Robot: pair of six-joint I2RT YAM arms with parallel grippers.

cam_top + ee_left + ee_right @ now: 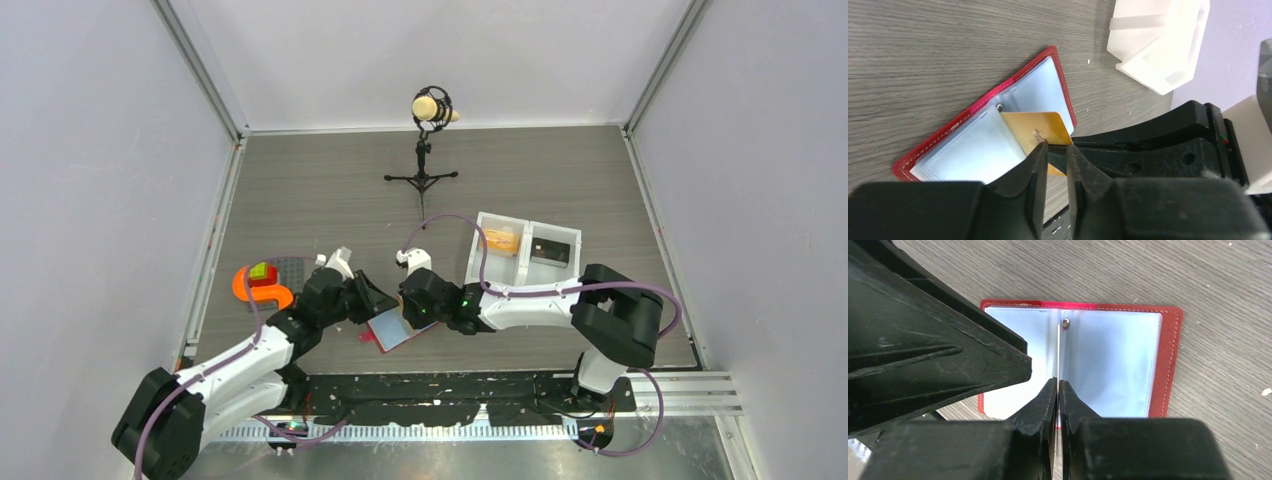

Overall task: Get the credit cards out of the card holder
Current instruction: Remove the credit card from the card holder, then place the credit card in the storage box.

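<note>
One gold credit card (1035, 127), pinched edge-on by the right gripper (1058, 382) over the open card holder (948, 132) (eight o'clock of the white tray (523, 219)), could drag that holder along, since the left gripper (1055, 147), jaws slightly parted, pins nothing.

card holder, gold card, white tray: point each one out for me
card holder (1118, 355): right wrist view, on its right-hand pale pocket.
gold card (1035, 127): left wrist view, on its face.
white tray (524, 255): top view, on the wall between its two compartments.
</note>
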